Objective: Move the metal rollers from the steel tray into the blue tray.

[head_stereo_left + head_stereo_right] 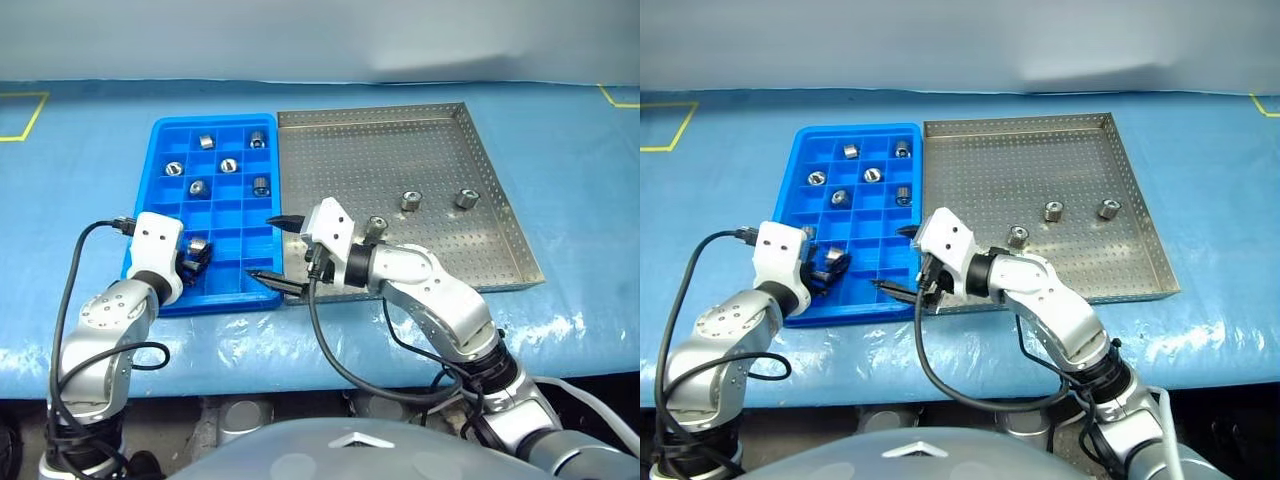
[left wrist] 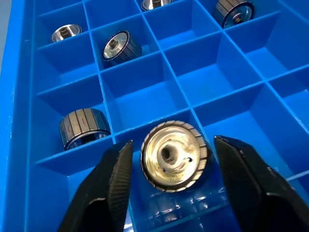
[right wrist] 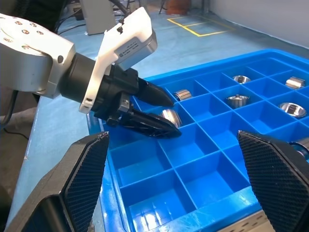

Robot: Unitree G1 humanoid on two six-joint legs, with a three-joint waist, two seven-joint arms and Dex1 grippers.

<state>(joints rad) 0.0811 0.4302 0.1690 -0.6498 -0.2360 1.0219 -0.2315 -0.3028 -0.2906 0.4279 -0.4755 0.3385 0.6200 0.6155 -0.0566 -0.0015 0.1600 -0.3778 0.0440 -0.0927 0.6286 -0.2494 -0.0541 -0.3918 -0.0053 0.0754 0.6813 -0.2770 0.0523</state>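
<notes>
Bright blue on the blue tray (image 1: 222, 300), gridded in square compartments; silver-grey on the steel tray (image 1: 380, 150), dotted all over with small holes; shiny silver on the metal rollers (image 2: 174, 154), dark ribbing round their sides; paler blue across the table cover (image 1: 560, 130); yellow tape lines (image 1: 25, 115) at its corners.

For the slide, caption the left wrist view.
Left hand open around a metal roller resting in a blue tray compartment.

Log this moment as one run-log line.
left end effector: open around roller in blue tray | right end effector: open, empty | steel tray: three rollers
</notes>
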